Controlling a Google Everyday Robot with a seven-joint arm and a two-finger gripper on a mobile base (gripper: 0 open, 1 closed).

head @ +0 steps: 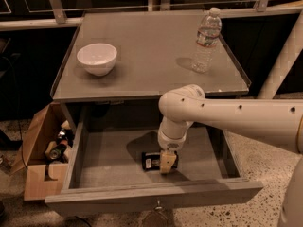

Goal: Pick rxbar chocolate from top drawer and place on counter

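Note:
The top drawer (pixel 104 164) stands pulled open below the counter (pixel 147 56). The rxbar chocolate (pixel 152 161), a black bar with a white label patch at its left end, lies flat on the drawer bottom near the middle front. My gripper (pixel 166 162) reaches down into the drawer from the white arm, with its tan fingers (pixel 166 161) right at the bar's right half. The bar's right end shows just right of the fingers.
A white bowl (pixel 97 58) sits on the counter at the left and a clear water bottle (pixel 206 39) stands at the right back. A cardboard box (pixel 40 150) with several items stands on the floor left of the drawer. A white post (pixel 284 56) rises at the right.

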